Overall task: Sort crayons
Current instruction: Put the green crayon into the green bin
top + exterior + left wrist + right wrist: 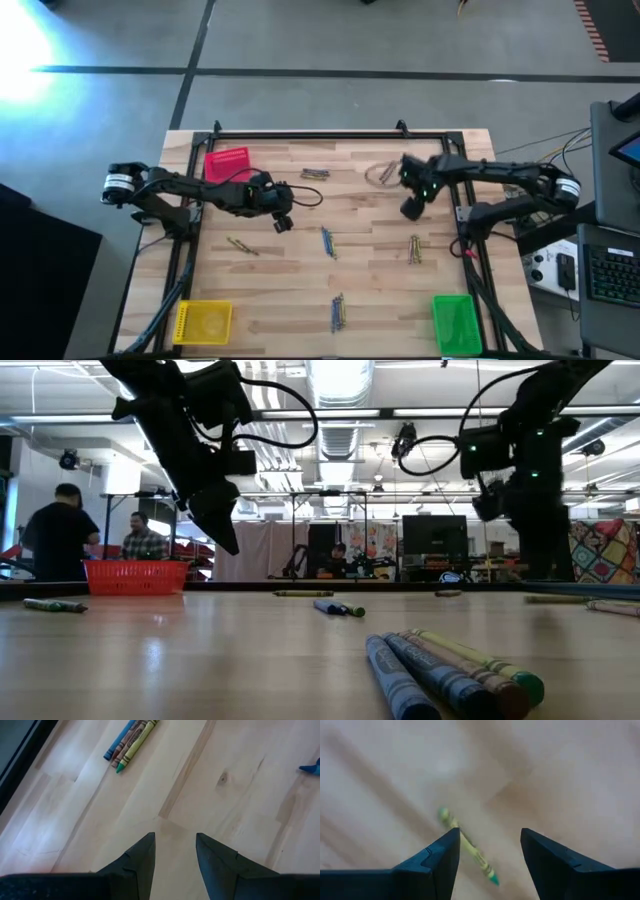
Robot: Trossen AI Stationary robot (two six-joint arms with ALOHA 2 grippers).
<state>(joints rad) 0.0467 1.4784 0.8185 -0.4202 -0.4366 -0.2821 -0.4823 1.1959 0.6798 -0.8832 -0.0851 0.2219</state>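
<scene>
Crayons lie on the wooden table in small clusters: far middle, left, middle, right and near middle. The near cluster also shows in the low view. My left gripper hangs open and empty above the table, left of the middle cluster. Its wrist view shows a blue, brown and yellow-green cluster ahead of it. My right gripper hangs open and empty above the table. In its wrist view a single yellow-green crayon lies on the wood below its fingers.
A red bin stands at the far left, a yellow bin at the near left corner and a green bin at the near right corner. A black frame rims the table. People show in the room beyond.
</scene>
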